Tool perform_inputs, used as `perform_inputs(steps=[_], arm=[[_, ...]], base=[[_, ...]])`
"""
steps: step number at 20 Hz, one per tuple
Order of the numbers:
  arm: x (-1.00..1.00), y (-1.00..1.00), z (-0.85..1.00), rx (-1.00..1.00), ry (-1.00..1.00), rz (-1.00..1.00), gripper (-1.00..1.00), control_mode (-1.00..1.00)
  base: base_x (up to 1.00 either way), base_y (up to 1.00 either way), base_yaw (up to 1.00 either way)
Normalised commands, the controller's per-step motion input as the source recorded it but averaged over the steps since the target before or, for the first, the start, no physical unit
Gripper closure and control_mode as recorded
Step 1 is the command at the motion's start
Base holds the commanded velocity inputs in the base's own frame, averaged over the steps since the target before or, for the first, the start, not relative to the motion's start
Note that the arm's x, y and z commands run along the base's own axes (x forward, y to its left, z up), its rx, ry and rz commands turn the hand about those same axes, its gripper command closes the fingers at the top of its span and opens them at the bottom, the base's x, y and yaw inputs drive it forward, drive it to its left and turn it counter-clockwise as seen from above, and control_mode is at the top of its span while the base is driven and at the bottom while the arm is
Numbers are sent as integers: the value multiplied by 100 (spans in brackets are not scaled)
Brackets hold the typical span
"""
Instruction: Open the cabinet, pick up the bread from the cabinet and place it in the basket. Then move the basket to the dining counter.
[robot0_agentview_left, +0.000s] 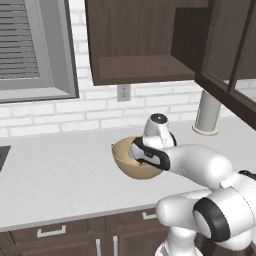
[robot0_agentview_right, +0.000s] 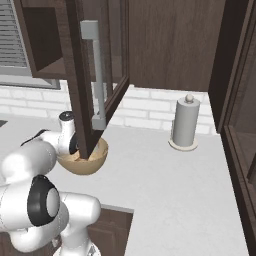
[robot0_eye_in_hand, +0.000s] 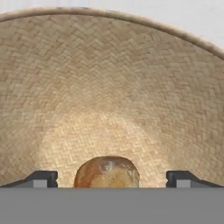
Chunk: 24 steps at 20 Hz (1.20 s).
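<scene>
The tan woven basket (robot0_agentview_left: 131, 169) (robot0_agentview_right: 95, 161) stands on the light grey worktop under the dark wall cabinet (robot0_agentview_left: 140, 45), whose glass door (robot0_agentview_right: 82, 75) with a silver bar handle (robot0_agentview_right: 96, 75) hangs open over it. My hand reaches down into the basket. In the hand view the woven inside of the basket (robot0_eye_in_hand: 109, 87) surrounds the golden-brown bread (robot0_eye_in_hand: 107, 173), which lies on its bottom. My gripper (robot0_eye_in_hand: 112, 179) is open, with the fingertips (robot0_eye_in_hand: 43, 178) set wide on either side of the roll and a gap between each and the bread.
A paper towel roll (robot0_agentview_left: 206, 112) (robot0_agentview_right: 185, 122) stands at the back right of the worktop (robot0_agentview_left: 60, 175). Another open cabinet door (robot0_agentview_left: 230, 60) (robot0_agentview_right: 240, 150) juts out on the right. A window (robot0_agentview_left: 30, 50) and a sink edge (robot0_agentview_left: 2, 155) lie to the left.
</scene>
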Motion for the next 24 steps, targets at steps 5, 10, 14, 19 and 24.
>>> perform_inputs(steps=[5,10,14,19,24], arm=[[-59,35,79,-1,0,0,-100,-100],[-77,60,11,-7,0,2,-100,-100],[-9,52,-23,-20,3,8,-100,-100],[24,12,-35,-21,4,8,-100,-100],[47,0,-34,-15,6,7,-100,-100]], base=[[0,0,0],[0,0,0],[0,0,0],[0,0,0],[0,0,0]])
